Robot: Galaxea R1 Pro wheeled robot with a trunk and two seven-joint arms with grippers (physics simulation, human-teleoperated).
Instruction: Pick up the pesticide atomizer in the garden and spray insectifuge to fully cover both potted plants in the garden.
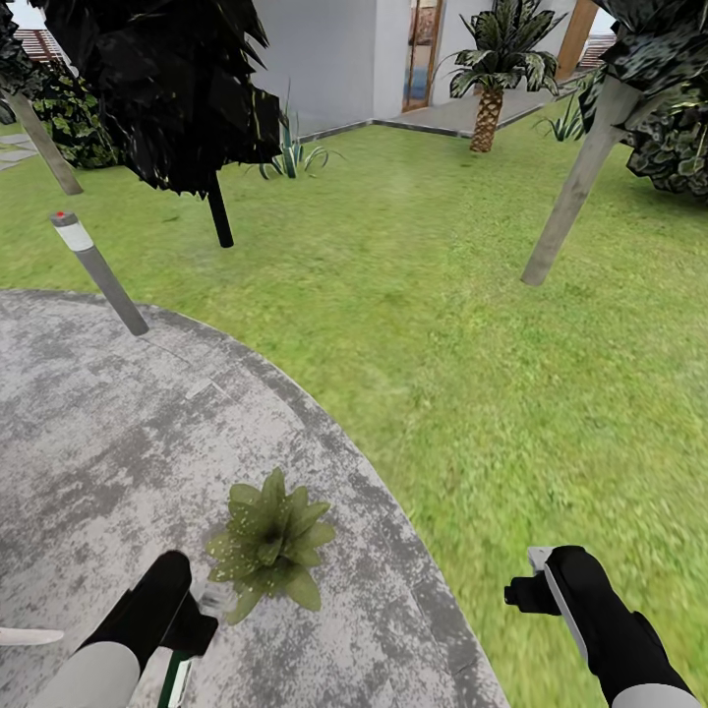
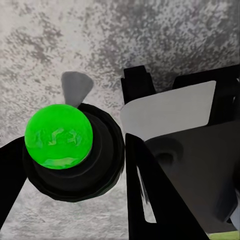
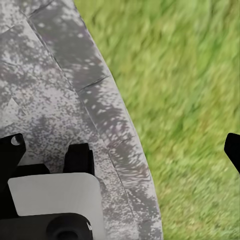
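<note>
Right now your left gripper (image 1: 202, 615) is holding the pesticide atomizer (image 1: 177, 677) between closed fingers, just beside the potted plant (image 1: 270, 543) on the stone patio (image 1: 98, 442), while your right gripper's (image 1: 526, 580) fingers are gaping wide, so misaiming is risking spray missing the leaves.

Head camera looks down over patio (image 1: 88, 442) and lawn (image 1: 472, 295) — the left wrist camera faces the stone, close, the right one the patio's edge and the lawn.
</note>
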